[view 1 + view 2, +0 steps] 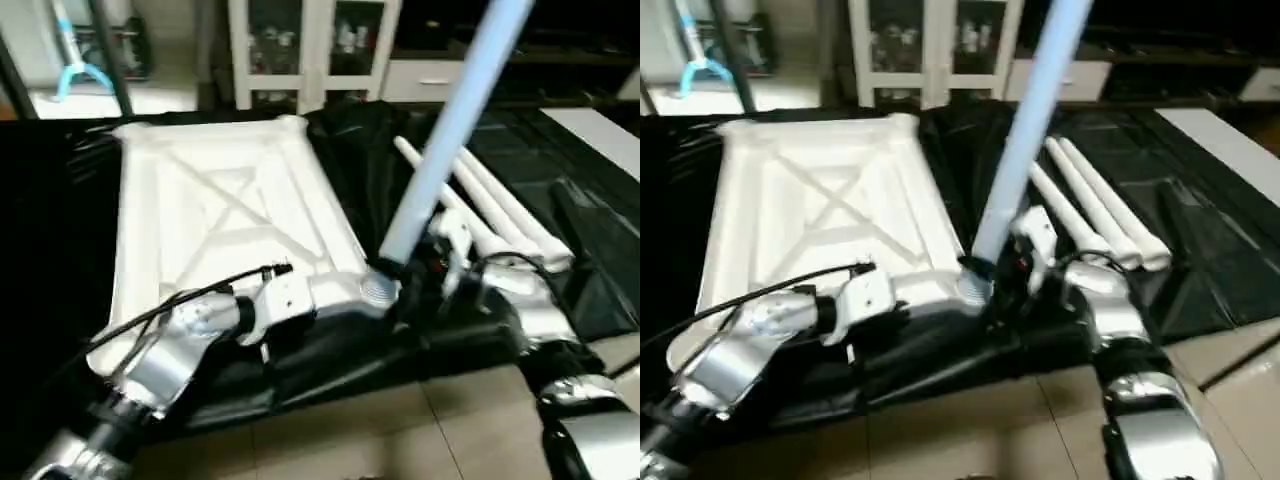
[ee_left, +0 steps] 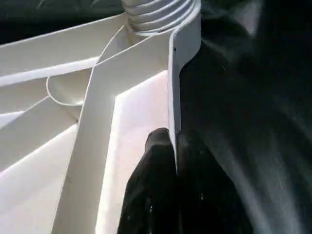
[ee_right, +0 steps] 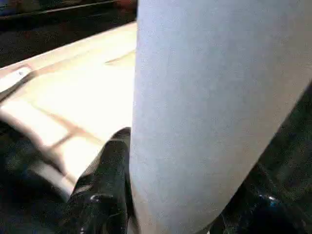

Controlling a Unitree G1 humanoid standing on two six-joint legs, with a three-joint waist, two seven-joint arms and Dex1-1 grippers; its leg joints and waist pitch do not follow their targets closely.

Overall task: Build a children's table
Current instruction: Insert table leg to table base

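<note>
Furthest left, our left arm reaches in over the near edge of the black-covered bench (image 1: 560, 200), and our left gripper (image 2: 173, 146) is pinched tight on the thin rim of the tabletop (image 1: 220, 200), one black finger on each side of that wall, close to the near right corner. The tabletop lies upside down on the left half of the bench, its X ribs facing up and its long sides running away from us. At its near right corner sits a round ribbed socket (image 1: 378, 288), and the lower end of a leg (image 1: 450, 130) is held just above and beyond it; the socket is still empty. That leg rises steeply from there, leaning up and to the right until it leaves the top of the picture. Just right of the socket, our right gripper (image 3: 195, 204) is clamped around the leg's lower part, a black finger (image 3: 105, 190) pressed against each side of the tube. Further right, a bundle of spare legs (image 1: 500, 210) lies flat on the bench, side by side and touching, slanting away from us toward the left, well apart from the tabletop. Behind the bench stands a white cabinet (image 1: 310, 50).
</note>
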